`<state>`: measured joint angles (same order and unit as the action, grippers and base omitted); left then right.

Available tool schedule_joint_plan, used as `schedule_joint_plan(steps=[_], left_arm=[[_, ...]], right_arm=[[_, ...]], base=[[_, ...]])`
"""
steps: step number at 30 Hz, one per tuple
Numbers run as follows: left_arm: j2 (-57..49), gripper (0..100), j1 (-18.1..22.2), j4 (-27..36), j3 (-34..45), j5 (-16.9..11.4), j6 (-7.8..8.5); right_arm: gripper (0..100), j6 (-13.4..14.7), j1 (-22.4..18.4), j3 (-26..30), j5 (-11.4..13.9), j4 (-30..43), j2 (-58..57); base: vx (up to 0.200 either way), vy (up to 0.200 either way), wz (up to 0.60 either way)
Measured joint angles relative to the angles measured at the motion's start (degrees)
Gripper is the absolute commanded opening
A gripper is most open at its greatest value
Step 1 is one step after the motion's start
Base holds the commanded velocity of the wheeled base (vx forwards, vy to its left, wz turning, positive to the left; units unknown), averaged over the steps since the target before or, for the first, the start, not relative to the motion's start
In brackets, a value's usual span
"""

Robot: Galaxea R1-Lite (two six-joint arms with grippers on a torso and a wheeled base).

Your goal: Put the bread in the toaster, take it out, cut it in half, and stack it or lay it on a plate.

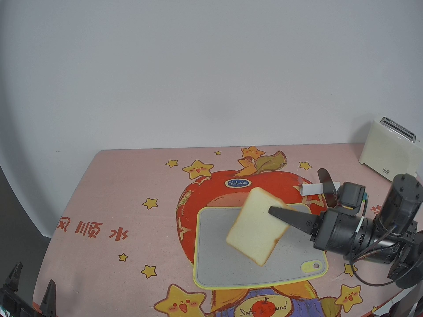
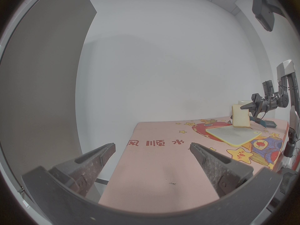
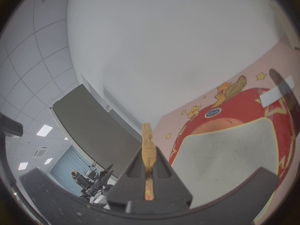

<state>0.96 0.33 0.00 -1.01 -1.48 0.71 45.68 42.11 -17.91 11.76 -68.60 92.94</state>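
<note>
A slice of bread (image 1: 257, 225) hangs tilted in the air above the grey cutting board (image 1: 220, 260). My right gripper (image 1: 282, 214) is shut on the slice's right edge. From the right wrist the bread (image 3: 148, 147) shows edge-on, pinched between the fingers (image 3: 131, 172). The cream toaster (image 1: 392, 148) stands at the table's far right corner, behind my right arm. A knife (image 1: 324, 185) lies beyond the board, toward the toaster. My left gripper (image 2: 153, 160) stands open at the table's near left corner, far from the bread (image 2: 240, 116), with nothing between its fingers.
The table carries a pink cloth (image 1: 132, 190) with an apple and star print. A white wall rises close behind the table. A dark panel (image 2: 40, 94) stands left of the table. The cloth's left half lies bare.
</note>
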Motion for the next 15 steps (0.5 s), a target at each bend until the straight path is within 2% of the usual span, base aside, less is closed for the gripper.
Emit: schedule_joint_plan(steps=[10,15], left_arm=[[0.0,100,0.0,0.0,0.0,0.0,0.00],[0.0,100,0.0,0.0,0.0,0.0,-0.02]], right_arm=[[0,-0.4,0.1,0.6,-2.5,-0.5,3.5],[0,-2.3,0.1,0.6,-4.2,-0.5,4.9]], base=[[0.000,0.000,0.00],[0.000,0.000,0.00]])
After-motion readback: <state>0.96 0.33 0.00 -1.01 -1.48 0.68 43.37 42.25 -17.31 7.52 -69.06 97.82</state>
